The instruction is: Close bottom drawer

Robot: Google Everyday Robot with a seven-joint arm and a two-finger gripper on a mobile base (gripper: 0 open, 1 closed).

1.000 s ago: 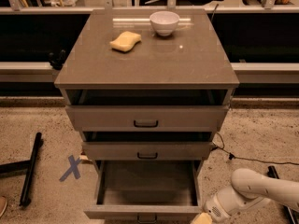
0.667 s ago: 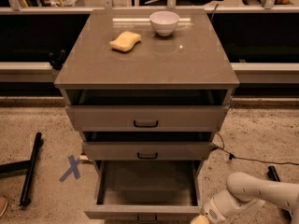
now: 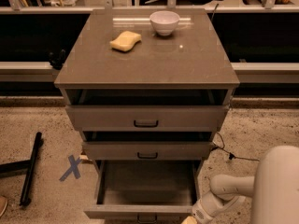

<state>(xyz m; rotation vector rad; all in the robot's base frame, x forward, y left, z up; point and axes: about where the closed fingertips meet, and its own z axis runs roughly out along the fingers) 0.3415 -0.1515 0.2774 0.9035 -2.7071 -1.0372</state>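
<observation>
One bottom drawer [image 3: 147, 190] still wide open; end effector [image 3: 189, 220] still beside its front-right corner, grip unclear.

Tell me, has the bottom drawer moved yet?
No. The bottom drawer juts just as far beyond the middle drawer; the gripper sits by its front right corner.

Robot test lab: taped floor cross [image 3: 71, 167], jaws bottom right

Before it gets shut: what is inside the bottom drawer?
The bottom drawer shows only its bare floor; its rear is hidden under the middle drawer. The gripper is at the frame's bottom edge, by the drawer's front corner.
</observation>
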